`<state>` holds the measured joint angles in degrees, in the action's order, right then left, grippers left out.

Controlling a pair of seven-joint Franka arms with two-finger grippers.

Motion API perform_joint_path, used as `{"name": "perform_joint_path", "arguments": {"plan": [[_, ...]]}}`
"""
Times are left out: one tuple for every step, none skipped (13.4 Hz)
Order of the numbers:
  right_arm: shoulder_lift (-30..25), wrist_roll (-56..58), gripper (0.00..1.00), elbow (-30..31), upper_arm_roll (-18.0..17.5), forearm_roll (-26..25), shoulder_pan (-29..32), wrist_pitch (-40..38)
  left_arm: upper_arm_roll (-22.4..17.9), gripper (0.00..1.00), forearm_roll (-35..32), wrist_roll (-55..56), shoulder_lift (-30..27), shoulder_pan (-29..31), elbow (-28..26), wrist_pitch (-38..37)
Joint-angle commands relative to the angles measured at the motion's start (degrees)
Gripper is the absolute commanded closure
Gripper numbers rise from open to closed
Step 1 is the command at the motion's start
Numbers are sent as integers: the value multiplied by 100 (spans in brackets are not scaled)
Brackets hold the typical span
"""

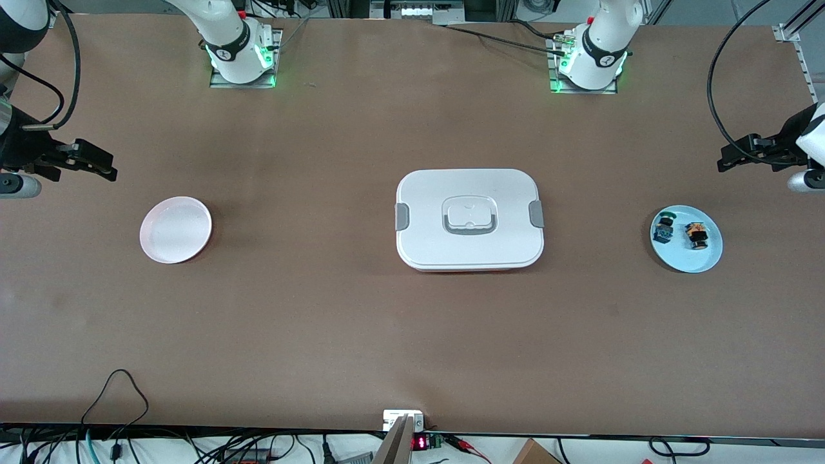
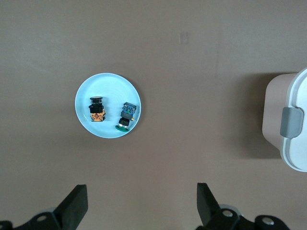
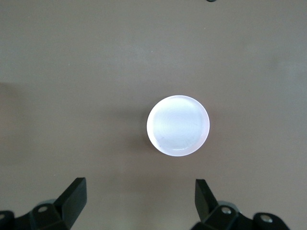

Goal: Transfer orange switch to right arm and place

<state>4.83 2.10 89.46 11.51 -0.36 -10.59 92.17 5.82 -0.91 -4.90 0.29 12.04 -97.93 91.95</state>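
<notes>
The orange switch (image 1: 696,235) lies on a light blue plate (image 1: 704,259) at the left arm's end of the table, beside a switch with blue and green parts (image 1: 662,229). In the left wrist view the orange switch (image 2: 97,109) and the blue-green switch (image 2: 126,116) lie on the blue plate (image 2: 108,80). My left gripper (image 1: 735,159) is open and empty, up in the air beside that plate; its tips frame bare table (image 2: 142,189). My right gripper (image 1: 97,164) is open and empty, up in the air beside a pink plate (image 1: 175,230), which also shows in the right wrist view (image 3: 178,125).
A white lidded box (image 1: 469,219) with grey clips stands in the middle of the table; its end shows in the left wrist view (image 2: 290,127). Cables run along the table edge nearest the front camera.
</notes>
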Motion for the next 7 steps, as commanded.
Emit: {"name": "perform_joint_path", "arguments": {"plan": [[10, -43, 0, -104, -17, 10, 31, -120, -54, 0, 100, -90, 94, -27, 187, -160], [10, -43, 0, -104, -17, 1, 31, -120, -54, 0, 109, -90, 94, -27, 195, -195], [10, -43, 0, -104, -17, 1, 31, -120, -54, 0, 100, -64, 94, -27, 195, -204], [10, -51, 0, -104, -17, 1, 31, -120, -54, 0, 65, -12, 111, -53, 230, -204], [10, -51, 0, -104, -17, 1, 31, -120, -45, 0, 39, -11, 242, -62, 457, -221], [10, -51, 0, -104, -17, 10, 22, -120, -45, 0, 47, -11, 452, -53, 702, -387], [10, -51, 0, -104, -17, 1, 13, -120, -63, 0, 126, -63, 515, 17, 827, -606]]}}
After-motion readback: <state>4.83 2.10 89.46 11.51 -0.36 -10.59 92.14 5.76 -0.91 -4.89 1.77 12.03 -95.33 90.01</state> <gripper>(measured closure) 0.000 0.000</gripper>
